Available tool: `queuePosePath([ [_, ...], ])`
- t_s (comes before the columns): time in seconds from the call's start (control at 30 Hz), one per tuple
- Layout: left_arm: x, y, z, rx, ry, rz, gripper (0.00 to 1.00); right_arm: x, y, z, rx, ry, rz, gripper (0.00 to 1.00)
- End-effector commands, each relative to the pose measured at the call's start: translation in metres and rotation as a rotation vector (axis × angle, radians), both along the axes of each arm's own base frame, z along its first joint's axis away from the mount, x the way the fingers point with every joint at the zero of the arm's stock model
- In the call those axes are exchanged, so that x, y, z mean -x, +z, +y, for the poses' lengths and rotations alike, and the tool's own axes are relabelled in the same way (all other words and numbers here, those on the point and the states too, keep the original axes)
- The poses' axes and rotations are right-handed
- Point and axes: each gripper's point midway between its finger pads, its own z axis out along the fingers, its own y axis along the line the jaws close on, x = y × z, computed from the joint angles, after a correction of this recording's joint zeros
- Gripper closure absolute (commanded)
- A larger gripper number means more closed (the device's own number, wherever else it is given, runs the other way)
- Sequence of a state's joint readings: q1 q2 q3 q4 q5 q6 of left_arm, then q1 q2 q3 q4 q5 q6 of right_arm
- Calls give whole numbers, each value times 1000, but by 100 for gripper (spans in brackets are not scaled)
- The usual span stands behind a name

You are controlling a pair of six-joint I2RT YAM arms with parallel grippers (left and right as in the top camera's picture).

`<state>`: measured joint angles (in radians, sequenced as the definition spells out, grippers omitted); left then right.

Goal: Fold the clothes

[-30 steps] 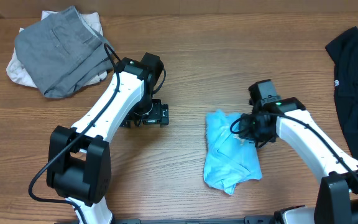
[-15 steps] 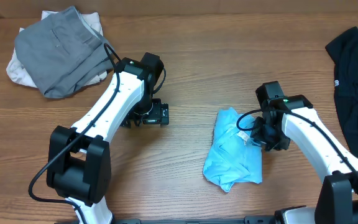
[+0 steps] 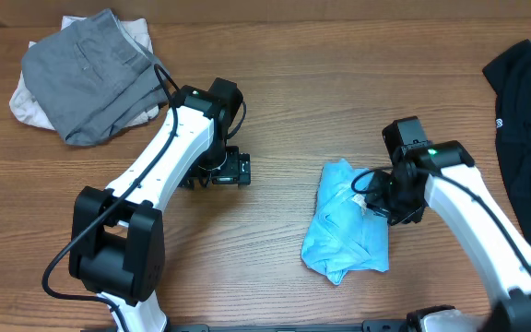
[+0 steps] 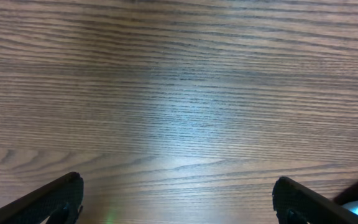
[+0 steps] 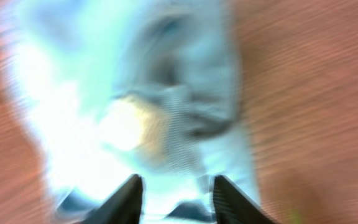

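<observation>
Overhead view showed me the light blue T-shirt (image 3: 347,221) lying crumpled on the table (image 3: 339,92), right of the middle. My right claw (image 3: 376,198) was at its right edge. In the blurred right wrist view its fingers (image 5: 129,196) stood apart above the cloth, released. My left claw (image 3: 218,171) was spread wide over bare wood, grasping nothing, well apart from the shirt. A grey garment (image 3: 86,74) lay far left and a black garment (image 3: 528,120) far right.

No text, brand or number can be read. The black garment (image 3: 524,120) carries a small white mark (image 3: 501,123) near its left edge, too small to make out. The light blue T-shirt (image 3: 348,226) shows no legible print, and the right wrist view is blurred.
</observation>
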<state>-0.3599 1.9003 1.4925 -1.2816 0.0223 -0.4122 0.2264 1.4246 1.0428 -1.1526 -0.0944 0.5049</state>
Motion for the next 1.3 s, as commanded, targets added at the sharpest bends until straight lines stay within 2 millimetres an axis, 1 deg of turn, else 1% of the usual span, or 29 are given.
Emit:
queuePosePath([
  [0.0,-1,0,0,8,-13,-4,0,2,30,37,-119,190,-103,38],
  [0.03,-1,0,0,8,-13,-5,0,4,30,42,-121,219,-108,28],
  [0.07,-1,0,0,8,-13,-5,0,5,30,48,-124,241,-111,24],
  [0.13,-1,0,0,8,-13,-4,0,8,23,60,-131,280,-109,22],
  [0.23,1,0,0,6,-13,3,0,14,5,68,-128,279,-67,22],
  [0.3,2,0,1,5,-13,6,0,15,-6,72,-134,276,-43,25],
  [0.4,2,0,1,4,-13,6,0,16,-19,81,-172,284,-12,34],
  [0.5,2,0,1,5,-13,5,0,15,-26,85,-184,288,7,37],
  [0.6,1,0,0,5,-13,2,0,15,-27,86,-188,288,14,40],
  [0.67,0,0,0,7,-13,0,0,17,-26,90,-215,291,22,44],
  [0.73,0,0,0,7,-13,-3,0,20,-24,94,-244,294,31,45],
  [0.87,-1,0,0,9,-13,-6,0,20,-26,95,-241,297,29,52],
  [1.03,0,0,0,7,-13,-2,0,23,-34,94,-244,295,33,53],
  [1.2,-1,0,-1,10,-13,-8,0,27,-40,98,-275,298,36,57],
  [1.27,-2,0,-1,10,-13,-9,0,26,-41,95,-261,297,33,62],
])
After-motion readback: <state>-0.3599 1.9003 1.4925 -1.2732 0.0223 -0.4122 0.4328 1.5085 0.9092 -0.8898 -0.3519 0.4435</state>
